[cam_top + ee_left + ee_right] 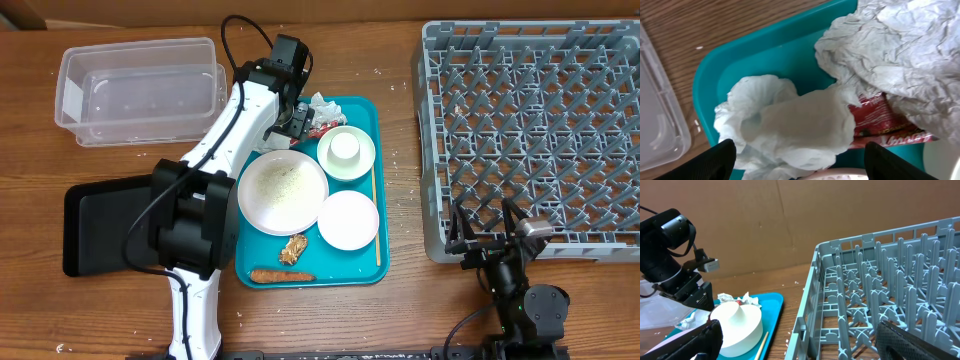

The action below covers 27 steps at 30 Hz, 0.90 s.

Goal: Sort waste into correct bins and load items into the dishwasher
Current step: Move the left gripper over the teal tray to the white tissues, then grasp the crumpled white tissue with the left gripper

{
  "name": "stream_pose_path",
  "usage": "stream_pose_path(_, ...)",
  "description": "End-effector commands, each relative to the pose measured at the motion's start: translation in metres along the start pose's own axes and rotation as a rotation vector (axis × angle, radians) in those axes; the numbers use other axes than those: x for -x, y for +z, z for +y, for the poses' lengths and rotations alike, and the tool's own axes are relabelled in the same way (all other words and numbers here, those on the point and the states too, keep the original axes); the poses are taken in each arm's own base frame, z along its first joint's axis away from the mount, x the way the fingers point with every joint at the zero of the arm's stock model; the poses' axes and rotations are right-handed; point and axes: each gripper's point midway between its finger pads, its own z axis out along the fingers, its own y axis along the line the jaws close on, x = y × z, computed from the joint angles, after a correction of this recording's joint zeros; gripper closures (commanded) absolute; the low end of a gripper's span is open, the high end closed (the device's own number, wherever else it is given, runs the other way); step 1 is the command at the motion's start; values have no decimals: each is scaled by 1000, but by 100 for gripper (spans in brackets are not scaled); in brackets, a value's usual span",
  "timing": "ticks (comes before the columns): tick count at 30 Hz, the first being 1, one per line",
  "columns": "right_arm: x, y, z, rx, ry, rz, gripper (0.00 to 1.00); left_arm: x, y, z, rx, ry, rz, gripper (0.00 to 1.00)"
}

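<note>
While the grey dish rack (530,130) waits with nothing in it and the right gripper (490,235) hangs at its near edge, jaws wide apart and empty, the risk lies at the far left corner of the teal tray (345,262). The left gripper (800,152) hovers there with its fingers spread wide on either side of a crumpled napkin (790,125), gripping nothing; whether the tips already brush the paper I cannot tell from the wrist view. The clear tub (140,90) stands close beside the tray on the left, but a loose pinch on soft paper could let it drop onto the table on the way. A second, bigger napkin (900,55) and the red wrapper (875,122) lie touching the first, and closing too wide might drag them along, mixing waste meant for different bins. The rim of the plate (283,190) sits just beside the fingers; a nudge could scatter its rice grains (285,180).
</note>
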Motion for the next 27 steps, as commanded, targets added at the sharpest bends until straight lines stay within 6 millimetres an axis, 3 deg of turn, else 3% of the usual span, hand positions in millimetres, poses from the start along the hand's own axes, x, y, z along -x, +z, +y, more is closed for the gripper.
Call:
stream_pose_path(1, -2, 0, -3, -10, -1, -4, 0, 2, 10, -11, -74, -15, 9, 16)
stream_pose_path(8, -2, 0, -3, -10, -1, -4, 0, -1, 30, -11, -57, 12, 26, 20)
stream_pose_path(17, -2, 0, -3, -10, -1, -4, 0, -4, 30, -3, -28, 0, 37, 36)
stream_pose_path(21, -2, 0, -3, -10, -1, -4, 0, 0, 19, -3, -29, -1, 42, 48)
stream_pose_path(27, -2, 0, -3, -10, -1, -4, 0, 8, -2, -3, -47, -9, 42, 56)
